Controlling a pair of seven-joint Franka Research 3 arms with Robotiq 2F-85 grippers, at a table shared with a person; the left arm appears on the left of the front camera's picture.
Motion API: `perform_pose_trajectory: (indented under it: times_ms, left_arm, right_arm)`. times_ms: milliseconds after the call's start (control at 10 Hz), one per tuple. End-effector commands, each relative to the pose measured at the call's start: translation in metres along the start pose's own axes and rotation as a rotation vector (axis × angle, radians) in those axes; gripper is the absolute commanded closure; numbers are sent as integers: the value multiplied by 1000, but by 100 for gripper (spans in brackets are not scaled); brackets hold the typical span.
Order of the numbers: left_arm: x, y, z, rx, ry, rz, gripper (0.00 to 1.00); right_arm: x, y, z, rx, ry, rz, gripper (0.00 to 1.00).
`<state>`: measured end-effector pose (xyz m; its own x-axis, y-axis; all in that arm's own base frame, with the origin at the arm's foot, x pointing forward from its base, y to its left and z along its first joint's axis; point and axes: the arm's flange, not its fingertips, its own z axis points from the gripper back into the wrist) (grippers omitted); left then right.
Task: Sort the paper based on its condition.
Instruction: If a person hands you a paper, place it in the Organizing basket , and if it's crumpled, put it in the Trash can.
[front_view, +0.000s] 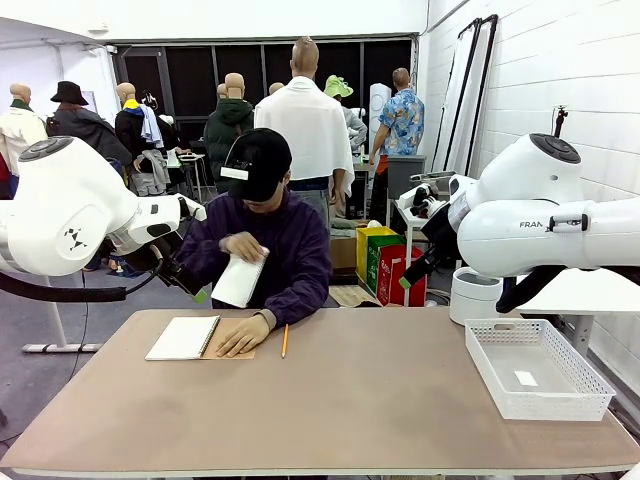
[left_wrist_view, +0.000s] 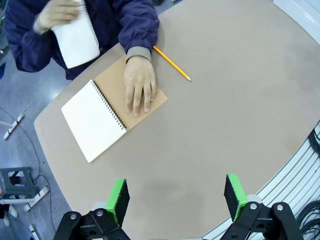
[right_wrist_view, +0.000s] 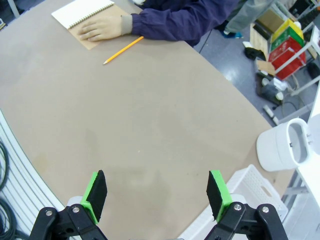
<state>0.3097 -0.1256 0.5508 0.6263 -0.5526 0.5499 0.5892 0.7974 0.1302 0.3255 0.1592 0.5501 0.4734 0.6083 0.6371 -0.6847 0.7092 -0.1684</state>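
Robotics lab, white robot arm (front_view: 70, 205) beside table (front_view: 350, 400), bare block wall (front_view: 585, 70)

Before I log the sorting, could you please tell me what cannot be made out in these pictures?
Sheet, front view: the person's raised hand covers its top edge; creases too small to tell.
White patch in the basket, front view: too small to identify.
Same basket, right wrist view: cut off by the bottom edge.

Bright, even light from overhead — the table (front_view: 380, 400) shows no glare, only faint, soft-edged shadows. The front view is sharp from near edge to far wall. Both wrist views bow hard at their edges — the table's rim curves — and the raised hand (left_wrist_view: 57, 15) and its paper (left_wrist_view: 77, 40) look slightly motion-blurred.
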Motion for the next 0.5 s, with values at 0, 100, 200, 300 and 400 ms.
perform_pose_trajectory:
  times_ms: [0, 100, 200, 300, 400]
  left_arm:
    - [-1, 0, 0, 0, 4, 0, 0]
    - [-1, 0, 0, 0, 4, 0, 0]
    - [-1, 0, 0, 0, 4, 0, 0]
    - [-1, 0, 0, 0, 4, 0, 0]
    - [-1, 0, 0, 0, 4, 0, 0]
  right_arm:
    - [-1, -1, 0, 6, 4, 1, 0]
    - [-1, -1, 0, 6, 4, 1, 0]
    - [-1, -1, 0, 6, 4, 1, 0]
    - [-1, -1, 0, 6, 4, 1, 0]
    - [-1, -1, 0, 6, 4, 1, 0]
